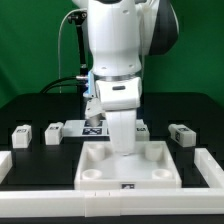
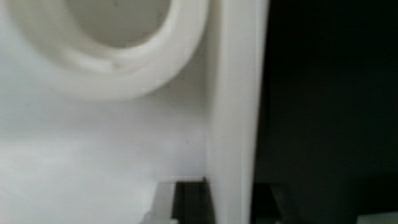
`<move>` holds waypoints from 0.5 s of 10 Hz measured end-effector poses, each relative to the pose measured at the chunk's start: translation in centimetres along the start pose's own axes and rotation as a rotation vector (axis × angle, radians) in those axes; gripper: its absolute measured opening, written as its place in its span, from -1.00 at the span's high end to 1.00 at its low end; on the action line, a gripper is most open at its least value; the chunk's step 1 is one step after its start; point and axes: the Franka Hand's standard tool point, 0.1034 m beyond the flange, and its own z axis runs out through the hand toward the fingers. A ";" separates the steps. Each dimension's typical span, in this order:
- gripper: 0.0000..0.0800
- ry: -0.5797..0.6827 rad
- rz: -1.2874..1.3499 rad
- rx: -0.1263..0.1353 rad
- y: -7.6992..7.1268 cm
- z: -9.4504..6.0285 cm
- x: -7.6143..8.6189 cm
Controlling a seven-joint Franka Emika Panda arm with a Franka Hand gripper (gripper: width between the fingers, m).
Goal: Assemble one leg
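Note:
Four legs, small white blocks with tags, lie on the black table: two at the exterior view's left [image 1: 20, 135] [image 1: 52, 131] and two at its right [image 1: 181, 133]. The big white panel [image 1: 150, 170] with round corner sockets lies in front of the arm. My gripper [image 1: 120, 146] is down at the panel's far edge. In the wrist view the dark fingers [image 2: 192, 205] stand on either side of the panel's thin edge wall [image 2: 231, 100], next to a round socket [image 2: 107, 50]. My gripper [image 2: 233, 188] looks shut on that edge. No leg is held.
The marker board [image 1: 93, 128] lies behind the panel, partly hidden by the arm. White rails run along the exterior view's left [image 1: 5, 165], right [image 1: 214, 170] and front [image 1: 110, 205] of the work area.

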 end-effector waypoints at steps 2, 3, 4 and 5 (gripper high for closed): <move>0.83 0.012 -0.018 0.019 1.4 0.0 1.7; 0.83 0.017 -0.024 0.049 2.0 0.1 2.2; 0.82 0.017 -0.018 0.055 2.0 0.1 2.3; 0.82 0.017 -0.011 0.053 2.0 0.0 2.3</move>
